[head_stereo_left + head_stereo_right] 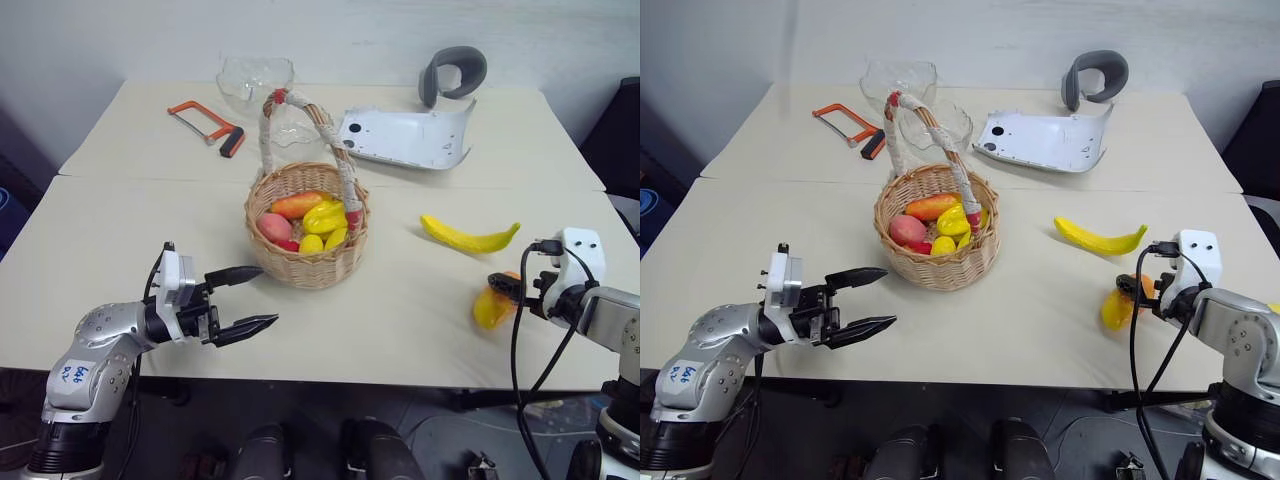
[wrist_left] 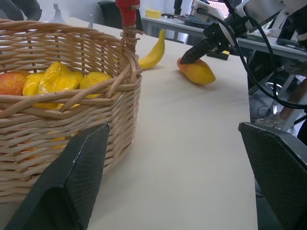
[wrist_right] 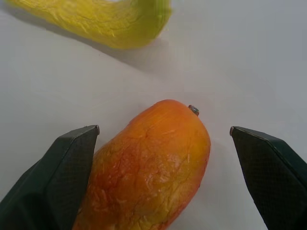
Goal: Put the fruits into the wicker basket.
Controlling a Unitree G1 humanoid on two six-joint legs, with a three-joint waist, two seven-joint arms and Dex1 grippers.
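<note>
- We see the wicker basket [image 1: 307,240] standing near the middle of the desk [image 1: 120,250], its tall taped handle [image 1: 345,185] arching over it.
- Inside the basket lie several pieces of fruit [image 1: 322,218]: yellow ones toward the right side, an orange one behind them and a reddish one on the left.
- We find the banana [image 1: 468,238] lying flat on the desk to the right of the basket, well apart from it, with its greenish tip pointing toward the right edge.
- The mango [image 1: 492,308] lies on the desk near the right front corner, just in front of the banana and apart from it.
- Our right gripper [image 3: 163,158] hangs over the mango with its fingers spread wide, one on each side of the fruit; in the right wrist view there is a gap between the right finger and the mango, so nothing is grasped.
- Our left gripper [image 1: 252,297] hovers over the desk near the front edge, just left of the basket, pointing toward it with its two fingers released and empty.
- Along the far edge of the desk lie an orange hacksaw [image 1: 206,126], clear glass bowls [image 1: 256,80] behind the basket handle, a white plastic shell [image 1: 408,135] and a grey curved piece [image 1: 452,72].
</note>
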